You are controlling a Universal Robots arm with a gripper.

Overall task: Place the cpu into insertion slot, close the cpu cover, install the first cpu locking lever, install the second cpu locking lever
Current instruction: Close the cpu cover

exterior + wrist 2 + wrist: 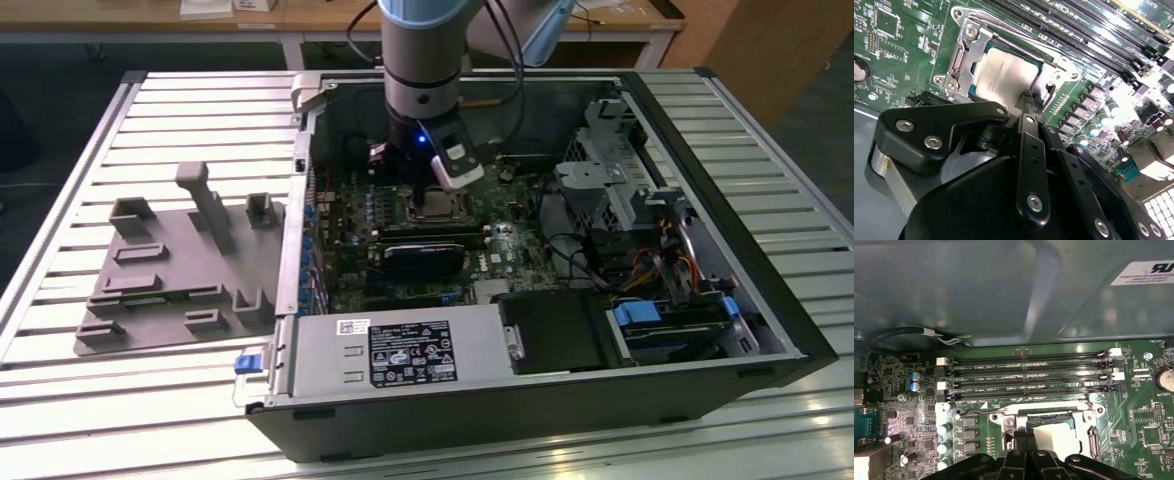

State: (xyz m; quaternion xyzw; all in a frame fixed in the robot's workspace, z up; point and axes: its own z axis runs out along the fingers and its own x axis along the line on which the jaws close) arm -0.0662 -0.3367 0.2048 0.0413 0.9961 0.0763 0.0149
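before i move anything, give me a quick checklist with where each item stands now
1. cpu lying in the insertion slot: ok, it lies inside the silvery rim in both wrist views.
2. cpu cover closed over the chip: cannot tell.
3. Both locking levers latched: cannot tell.
4. fingers of the gripper shut: ok, tips together at the cpu's edge.
5. arm apart from the walls of the computer case: ok in the exterior view.
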